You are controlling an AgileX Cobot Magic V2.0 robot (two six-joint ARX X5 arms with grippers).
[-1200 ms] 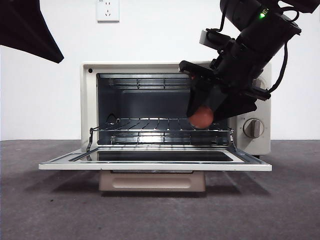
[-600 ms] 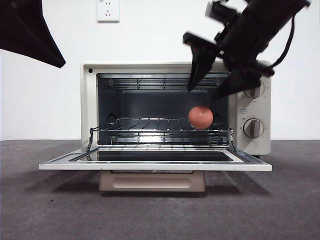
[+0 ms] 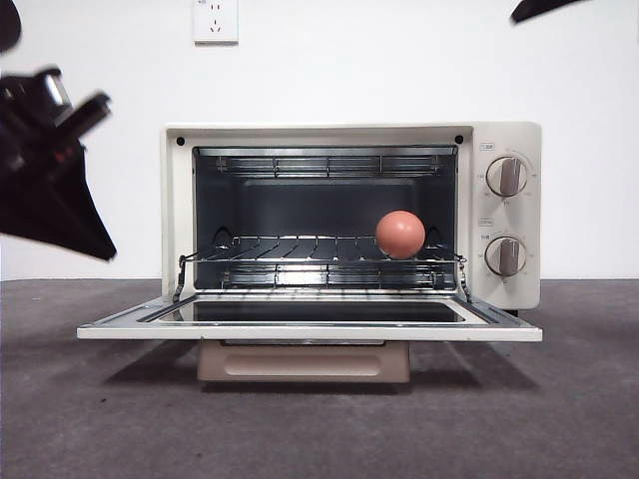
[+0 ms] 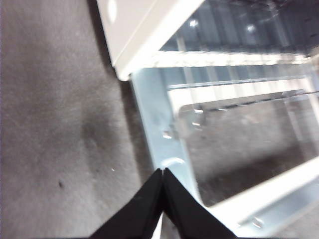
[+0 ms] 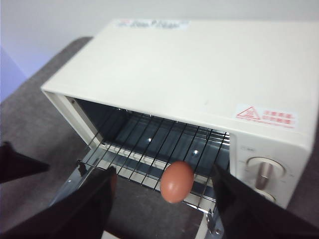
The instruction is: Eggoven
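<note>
Reddish-brown smooth egg [image 3: 400,235] on wire rack [image 3: 300,249] | left claw [image 4: 163,174] closed, empty | right claw [image 5: 162,196] spread, empty

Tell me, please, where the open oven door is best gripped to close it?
Probably the door's front edge, approached from below: it lies flat, hinged at the oven. The shut left gripper is nearest, above its corner.

eggs: 1 [image 3: 400,235] | toaster ovens: 1 [image 3: 504,136] | dials: 2 [image 3: 506,176]
</note>
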